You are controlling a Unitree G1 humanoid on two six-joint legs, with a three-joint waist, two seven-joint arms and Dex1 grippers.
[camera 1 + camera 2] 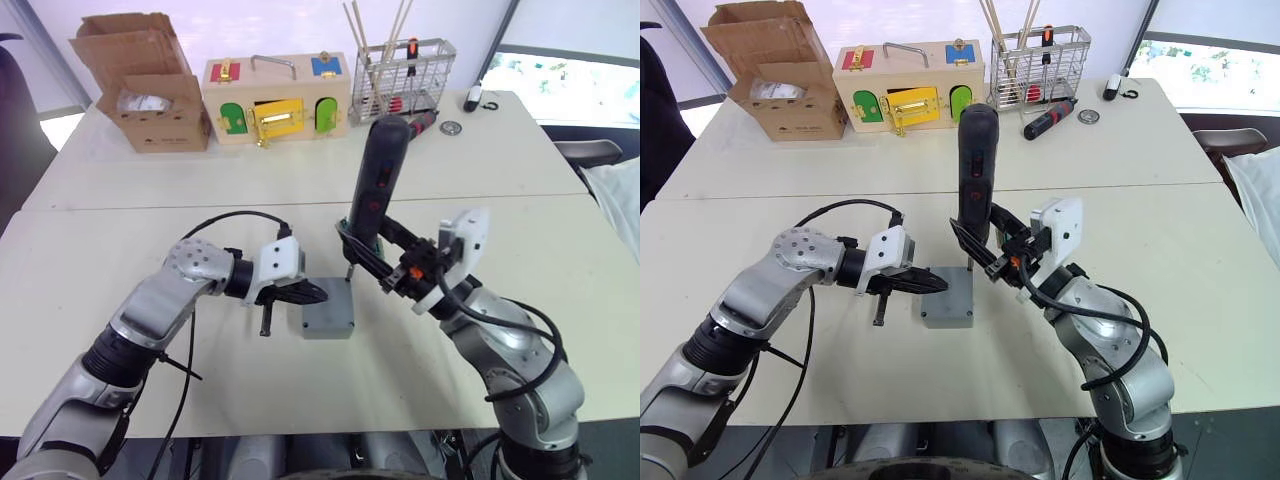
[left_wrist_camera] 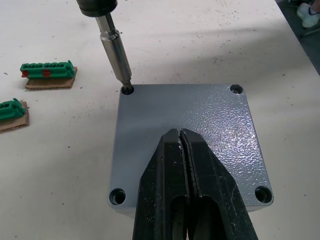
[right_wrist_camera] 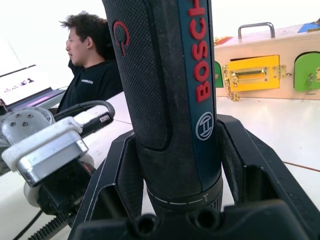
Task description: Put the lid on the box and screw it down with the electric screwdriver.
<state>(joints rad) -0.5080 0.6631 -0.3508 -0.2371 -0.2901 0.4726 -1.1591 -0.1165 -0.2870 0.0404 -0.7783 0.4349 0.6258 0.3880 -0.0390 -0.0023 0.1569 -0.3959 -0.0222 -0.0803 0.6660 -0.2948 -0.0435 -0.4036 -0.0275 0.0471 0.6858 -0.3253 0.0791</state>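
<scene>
Nearby, 2 green connectors (image 2: 47, 75), wooden box (image 1: 277, 97), wire basket (image 1: 405, 75)

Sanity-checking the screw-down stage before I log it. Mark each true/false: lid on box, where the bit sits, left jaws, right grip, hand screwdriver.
1. The lid sits on the box. True.
2. The electric screwdriver has its bit in a corner hole. True.
3. The left gripper is open wide beside the box. False: jaws shut, resting on the lid.
4. The right gripper is empty. False: it grips the electric screwdriver.
5. The hand screwdriver lies by the wire basket. True.
</scene>
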